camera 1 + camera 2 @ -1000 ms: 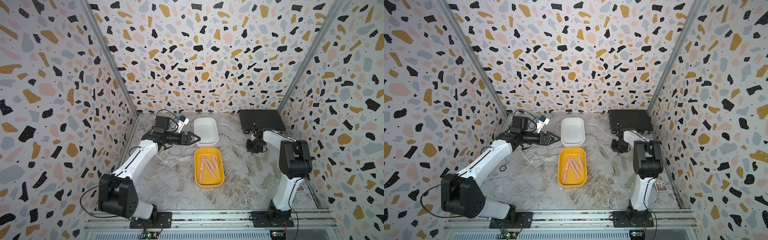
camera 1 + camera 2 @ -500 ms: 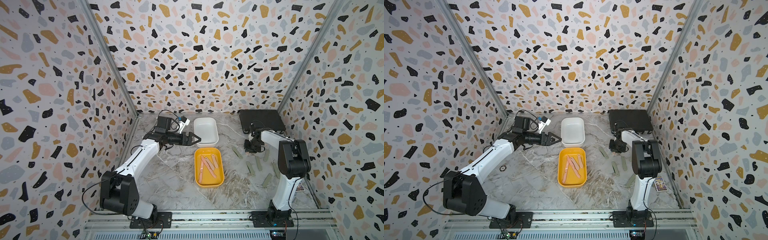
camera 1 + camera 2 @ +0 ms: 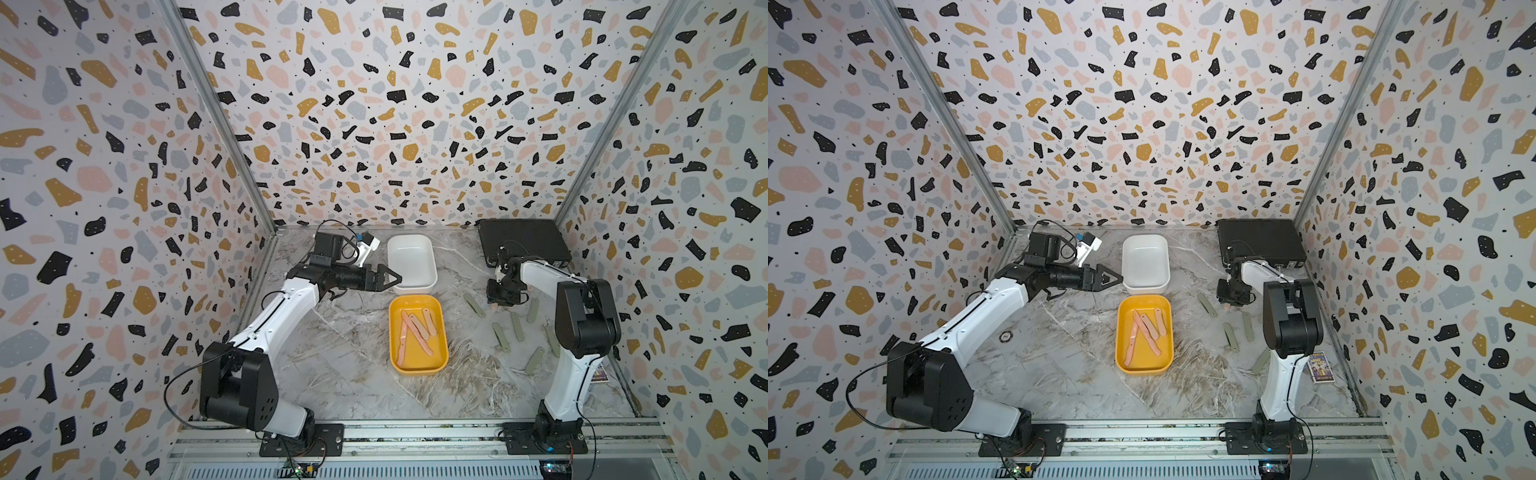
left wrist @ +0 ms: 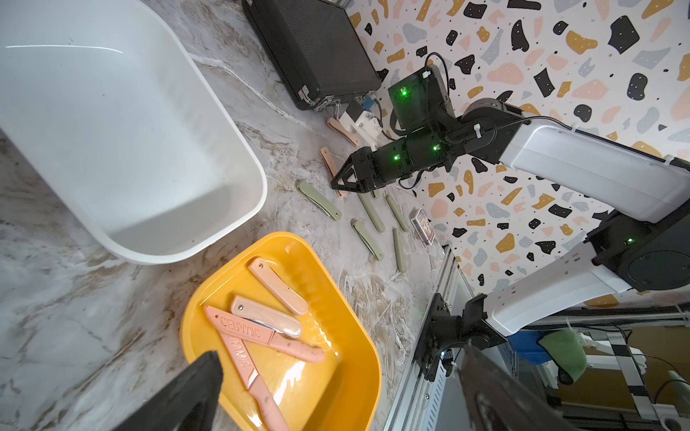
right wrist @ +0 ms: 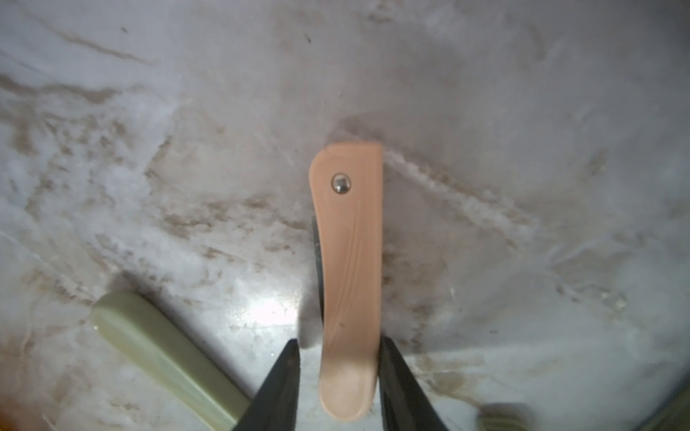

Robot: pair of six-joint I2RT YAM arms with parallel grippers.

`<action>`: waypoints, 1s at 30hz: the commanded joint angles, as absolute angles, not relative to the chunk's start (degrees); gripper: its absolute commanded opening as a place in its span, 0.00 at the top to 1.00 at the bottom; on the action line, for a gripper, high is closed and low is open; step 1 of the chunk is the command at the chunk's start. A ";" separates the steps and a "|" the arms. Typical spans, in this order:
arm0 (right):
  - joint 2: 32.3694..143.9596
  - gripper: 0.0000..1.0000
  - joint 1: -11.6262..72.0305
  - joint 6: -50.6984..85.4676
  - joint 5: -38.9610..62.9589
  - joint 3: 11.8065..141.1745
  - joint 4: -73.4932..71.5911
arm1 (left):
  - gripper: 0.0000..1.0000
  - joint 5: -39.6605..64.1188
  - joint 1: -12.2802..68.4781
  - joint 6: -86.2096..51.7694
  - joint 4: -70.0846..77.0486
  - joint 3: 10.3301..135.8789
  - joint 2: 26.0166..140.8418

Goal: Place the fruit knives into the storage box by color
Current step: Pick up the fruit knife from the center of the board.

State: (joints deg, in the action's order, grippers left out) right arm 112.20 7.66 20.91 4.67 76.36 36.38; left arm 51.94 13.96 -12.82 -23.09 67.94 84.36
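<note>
Sorting by colour across the marble table (image 3: 353, 386): treat the yellow box (image 3: 391, 332) as the pink bin, given the four pink knives (image 4: 278, 287) lying in it, and keep the bare white box (image 3: 432, 266) behind it for the green ones (image 3: 500, 337) scattered flat on the right side. Judging the step in hand as a pickup of the pink knife (image 5: 351, 261) lying flat on the marble near the black case (image 3: 519, 241): centre before squeezing, with one jaw against the handle edge and a gap on the other side. Close across the narrow width, low enough to catch so thin a strip. Shift toward the middle if possible, away from the rounded end, to limit drooping. Avoid nudging the green knife (image 5: 160, 354) just beside, lift straight, then carry over to the yellow box. For pose, note the right arm (image 3: 544, 274) with lower link upright, elbow high, forearm running back toward the case, wrist bent down, aiming the right gripper (image 5: 338, 350) at the table, jaws narrowly parted, straddling the pink handle, pinching nothing. Note too the left arm (image 3: 270, 316) stretched forward and level, left gripper (image 3: 397, 277) spread wide, empty, hovering by the near corner of the white box.
</note>
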 commanded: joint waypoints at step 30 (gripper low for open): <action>110.34 0.77 9.62 19.36 1.93 77.15 45.28 | 0.01 50.72 14.14 -10.88 -24.27 69.28 84.78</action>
State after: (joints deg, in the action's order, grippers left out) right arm 112.86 9.15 19.25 0.93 77.84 39.57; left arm 51.07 13.96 -12.56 -23.59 67.96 84.58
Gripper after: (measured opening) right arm 0.251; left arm 0.991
